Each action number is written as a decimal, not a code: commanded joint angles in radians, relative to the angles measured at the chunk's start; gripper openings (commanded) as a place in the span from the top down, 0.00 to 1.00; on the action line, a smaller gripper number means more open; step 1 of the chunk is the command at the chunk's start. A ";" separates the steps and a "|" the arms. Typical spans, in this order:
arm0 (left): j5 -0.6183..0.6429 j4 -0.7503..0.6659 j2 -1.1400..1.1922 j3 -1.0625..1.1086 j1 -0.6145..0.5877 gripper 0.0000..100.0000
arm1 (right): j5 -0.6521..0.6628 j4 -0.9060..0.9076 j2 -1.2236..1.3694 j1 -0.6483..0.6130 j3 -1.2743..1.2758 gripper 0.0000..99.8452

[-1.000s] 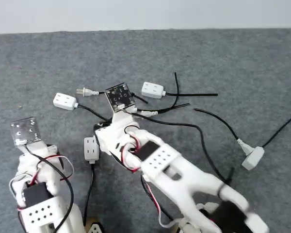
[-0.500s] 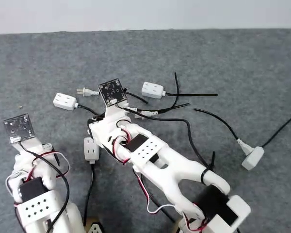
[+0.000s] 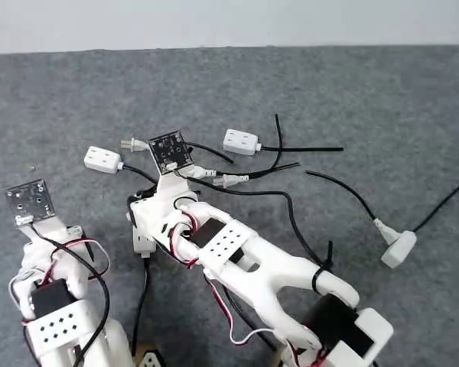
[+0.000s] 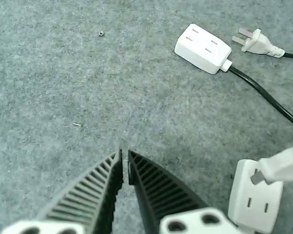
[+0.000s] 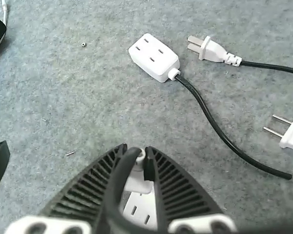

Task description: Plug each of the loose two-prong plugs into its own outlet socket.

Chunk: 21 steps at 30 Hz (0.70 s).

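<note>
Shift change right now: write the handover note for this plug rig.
Left gripper: shut, empty, over bare carpet.
Right gripper: shut on a plug, held at the nearest outlet.
Done: one plug seated, in the outlet at the far right.
To do: seat this plug; then the loose plug beside the far outlet, and a second loose plug lying apart.

No text, number or sign could be read in any view. The white outlet socket (image 5: 154, 62) showed slots only, and the loose plug (image 5: 212, 49) beside it was plain. The circuit board (image 3: 170, 151) on one wrist carried specks too small to make out.
</note>
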 commanded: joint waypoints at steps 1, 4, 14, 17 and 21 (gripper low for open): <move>0.008 -0.021 0.005 -0.062 -0.006 0.99 | -0.011 -0.012 -0.016 0.007 -0.032 0.99; -0.005 -0.023 0.005 -0.056 -0.003 0.99 | -0.011 -0.012 -0.015 0.024 -0.032 0.99; -0.049 -0.023 0.003 -0.050 -0.003 0.99 | -0.012 -0.013 0.045 0.039 -0.051 0.99; -0.052 -0.023 0.003 -0.048 -0.003 0.99 | -0.012 -0.013 0.054 0.053 -0.054 0.99; -0.052 -0.023 0.003 -0.048 -0.002 0.99 | -0.009 -0.013 0.059 0.064 -0.054 0.99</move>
